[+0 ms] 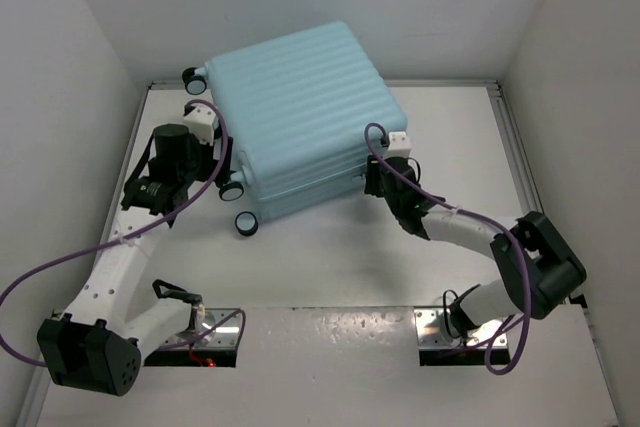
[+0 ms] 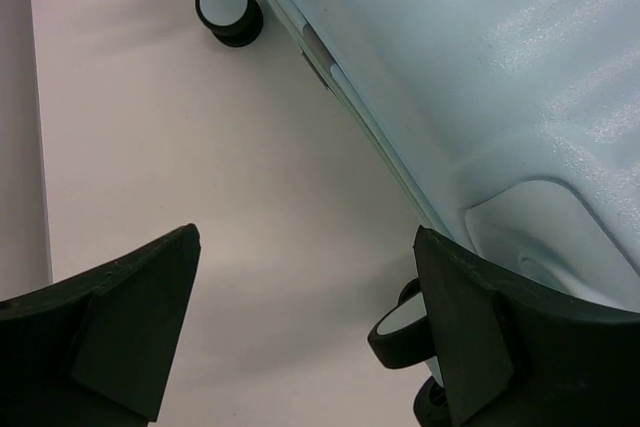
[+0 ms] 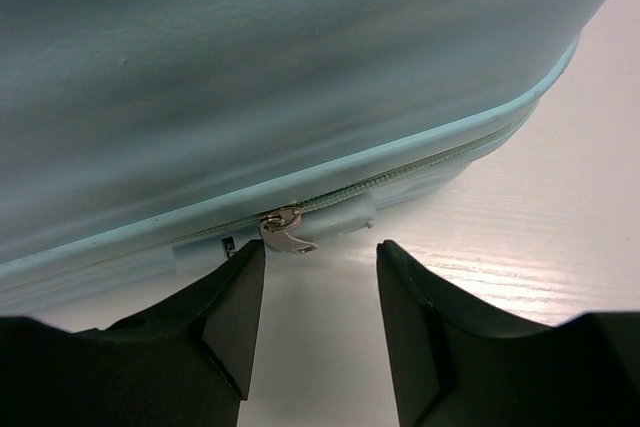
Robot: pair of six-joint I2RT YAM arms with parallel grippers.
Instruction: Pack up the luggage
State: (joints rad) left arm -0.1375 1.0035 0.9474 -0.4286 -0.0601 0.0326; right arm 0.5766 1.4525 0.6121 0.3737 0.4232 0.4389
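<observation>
1. Top external: the closed luggage (image 1: 300, 117) lies flat on the table (image 1: 330, 267), ahead of both arms. The right fingers (image 1: 378, 185) are at its near-right seam. The left fingers (image 1: 185, 152) hang beside its wheel end.
2. Left wrist: the left fingers (image 2: 120, 317) are spread wide and hold nothing. The shell lies off to one side, with a caster wheel (image 2: 400, 332) just beside that finger.
3. Right wrist: the zip seam runs crosswise to the right fingers (image 3: 225, 317). The zipper pull (image 3: 285, 232) hangs just ahead, nearer one fingertip (whether it touches I cannot tell). These fingers are partly apart and empty, and the right arm looks better placed to pinch the pull.
</observation>
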